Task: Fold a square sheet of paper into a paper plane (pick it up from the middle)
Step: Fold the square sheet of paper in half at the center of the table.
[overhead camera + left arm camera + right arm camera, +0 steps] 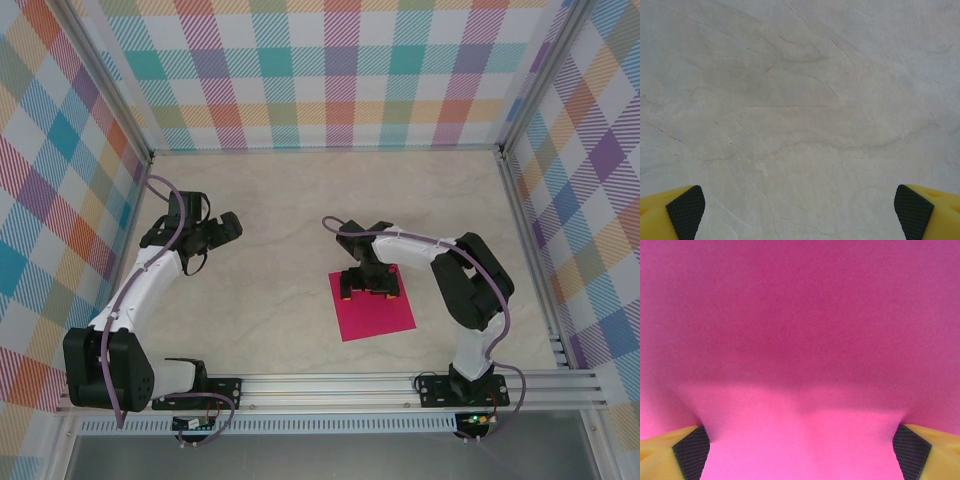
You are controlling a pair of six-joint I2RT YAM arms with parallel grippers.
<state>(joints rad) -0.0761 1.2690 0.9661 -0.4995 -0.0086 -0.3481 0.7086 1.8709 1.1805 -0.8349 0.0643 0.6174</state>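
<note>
Right pads (690, 450): black textured faces at both lower corners of the right wrist view, set down on the pink surface, which appears to dimple beside them
Right gripper (800, 445): jaws spread wide with nothing pinched; a flat band of paper spans the gap between them
Square sheet of paper (378, 315): flat and unfolded on the table (300, 200), right of centre, near the front rail (330, 385); its far part lies under the right gripper
Reason for stance: judged, the wide straddle brackets a strip of paper so that closing would bunch it into a pinch, as the pick-up from the middle requires
Concern: seen from overhead, the gripper sits over the sheet's far half, not dead centre; the exact contact spot is hidden by the wrist
Left gripper (222, 230): released, fingers fully apart, holding nothing, over bare table well apart from the sheet; judged parked to leave the right arm room
Overhead view adds: sheet outline, its slight skew, and the spacing of both arms
Right wrist view adds: pad contact and the shadow cast on the paper
Left wrist view adds: left pads (687, 207) spread apart over bare marbled table
Task standing: no crease visible; folding judged not begun
</note>
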